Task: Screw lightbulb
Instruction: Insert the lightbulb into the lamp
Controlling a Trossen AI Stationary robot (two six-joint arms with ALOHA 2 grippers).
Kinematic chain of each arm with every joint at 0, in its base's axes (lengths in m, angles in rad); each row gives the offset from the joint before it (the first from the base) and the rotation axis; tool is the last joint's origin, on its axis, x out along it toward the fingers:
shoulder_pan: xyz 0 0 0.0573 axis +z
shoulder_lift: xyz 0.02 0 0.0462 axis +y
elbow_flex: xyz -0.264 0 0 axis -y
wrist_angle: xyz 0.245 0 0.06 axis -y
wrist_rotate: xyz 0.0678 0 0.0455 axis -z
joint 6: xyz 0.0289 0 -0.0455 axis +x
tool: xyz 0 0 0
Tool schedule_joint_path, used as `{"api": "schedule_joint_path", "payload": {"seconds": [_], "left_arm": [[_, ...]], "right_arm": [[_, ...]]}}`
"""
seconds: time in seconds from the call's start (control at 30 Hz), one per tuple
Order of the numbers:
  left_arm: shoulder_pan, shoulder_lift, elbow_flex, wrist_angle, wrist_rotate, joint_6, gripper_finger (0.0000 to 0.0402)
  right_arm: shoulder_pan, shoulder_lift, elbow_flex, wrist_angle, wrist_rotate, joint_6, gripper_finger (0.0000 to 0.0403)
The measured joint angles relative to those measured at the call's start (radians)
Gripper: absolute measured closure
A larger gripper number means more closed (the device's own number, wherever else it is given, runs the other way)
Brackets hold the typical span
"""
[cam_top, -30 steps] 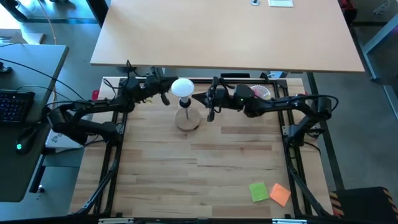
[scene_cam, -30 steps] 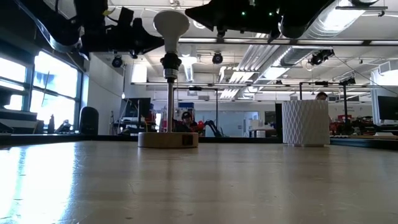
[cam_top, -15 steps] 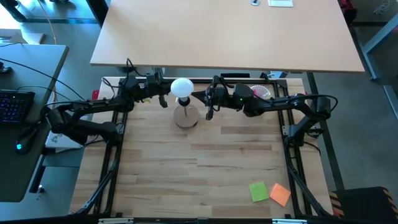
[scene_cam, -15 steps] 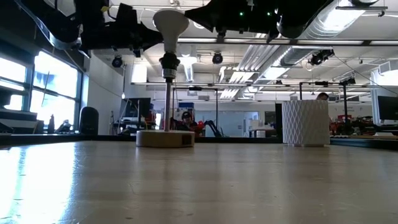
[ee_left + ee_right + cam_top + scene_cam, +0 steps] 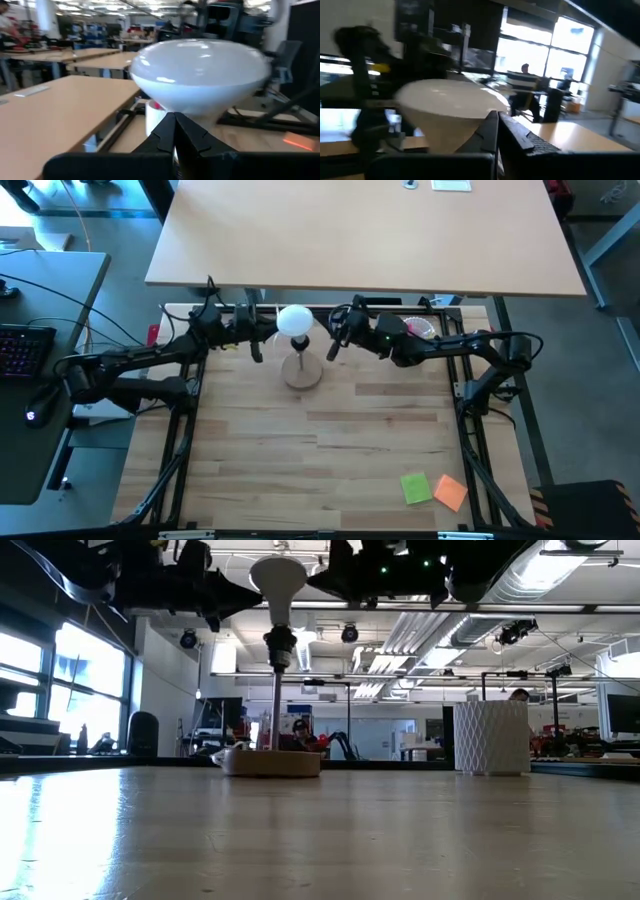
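Bulb (image 5: 294, 320): upright atop the lamp's (image 5: 301, 372) pole, globe up, at the table's (image 5: 330, 440) far edge; my left gripper (image 5: 258, 340) just beside it on one side, fingers closed together, empty; my right gripper (image 5: 335, 340) just beside it opposite, likewise pinched shut, empty; white cup (image 5: 491, 738) stands well apart.

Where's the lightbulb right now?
In the high view the lightbulb sits atop the lamp base at the table's far edge, between the left gripper and the right gripper.
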State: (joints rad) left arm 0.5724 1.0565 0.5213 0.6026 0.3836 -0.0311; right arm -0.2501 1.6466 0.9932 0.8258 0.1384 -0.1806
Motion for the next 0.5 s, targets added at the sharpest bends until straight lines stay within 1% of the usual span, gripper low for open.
{"api": "schedule_joint_path", "payload": {"seconds": [0.07,0.13,0.23,0.3,0.4,0.5], "left_arm": [[-0.016,-0.022,0.001,-0.037,-0.027,0.003,0.0401],[-0.031,-0.046,-0.007,-0.072,-0.093,0.022,0.0401],[-0.046,-0.089,-0.043,-0.096,-0.196,0.034,0.0401],[-0.046,-0.116,-0.057,-0.096,-0.236,0.035,0.0401],[-0.042,-0.13,-0.059,-0.054,-0.265,0.035,0.0401],[-0.032,-0.118,-0.059,0.047,-0.265,0.033,0.0401]], "right_arm": [[0.0,-0.001,-0.001,-0.027,0.06,-0.001,0.0403],[0.0,-0.012,-0.002,-0.055,0.103,-0.003,0.0403],[0.005,-0.048,-0.002,-0.096,0.114,-0.009,0.0403],[0.017,-0.066,-0.002,-0.124,0.114,-0.033,0.0403],[0.042,-0.1,-0.002,-0.151,0.088,-0.082,0.0403],[0.055,-0.125,-0.001,-0.161,-0.014,-0.09,0.0403]]}}
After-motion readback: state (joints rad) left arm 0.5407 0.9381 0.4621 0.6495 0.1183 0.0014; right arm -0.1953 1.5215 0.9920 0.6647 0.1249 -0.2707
